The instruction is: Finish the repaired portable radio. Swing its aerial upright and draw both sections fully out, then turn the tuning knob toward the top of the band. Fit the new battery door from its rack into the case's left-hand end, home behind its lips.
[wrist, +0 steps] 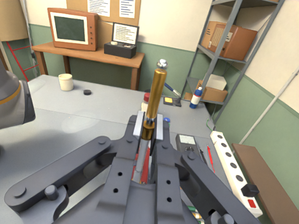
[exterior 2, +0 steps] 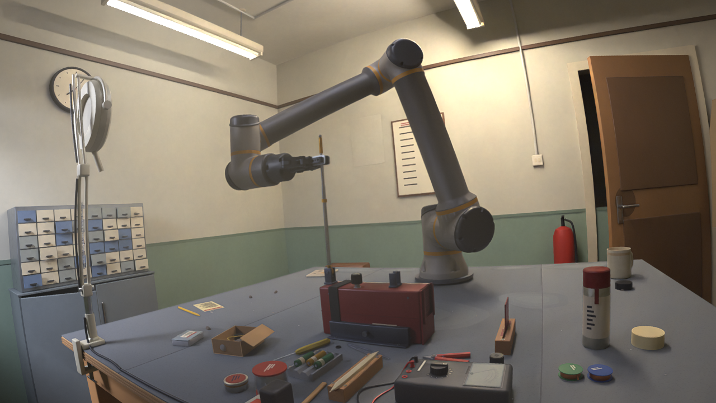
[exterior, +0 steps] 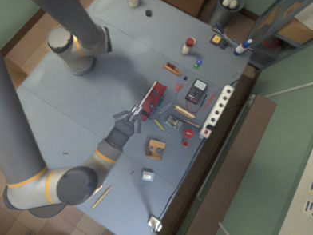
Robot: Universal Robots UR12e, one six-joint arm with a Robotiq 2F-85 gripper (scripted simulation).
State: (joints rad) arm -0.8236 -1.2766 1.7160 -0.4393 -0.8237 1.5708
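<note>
My gripper (exterior 2: 323, 160) (wrist: 148, 123) (exterior: 135, 112) is high above the left end of the red radio (exterior 2: 378, 306) (exterior: 153, 99). The radio stands on the grey bench. Its aerial (exterior 2: 324, 210) rises upright from the case's left end, thin and long. The brass top section (wrist: 156, 89) ends in a silver ball tip (wrist: 162, 64). Two knobs (exterior 2: 356, 278) (exterior 2: 395, 277) sit on the radio's top. The battery door (exterior 2: 506, 308) stands in its wooden rack (exterior 2: 504, 336) (exterior: 172, 68) to the right of the radio. My gripper is closed around the aerial near its top.
An open cardboard box (exterior 2: 242, 339) (exterior: 155, 149) lies left of the radio. A multimeter (exterior 2: 454, 382) (exterior: 196, 90), pliers (exterior 2: 450, 356), a spray can (exterior 2: 596, 307), a power strip (exterior: 216, 110) and small tools crowd the front of the bench. The lamp stand (exterior 2: 82, 210) is clamped at the left corner.
</note>
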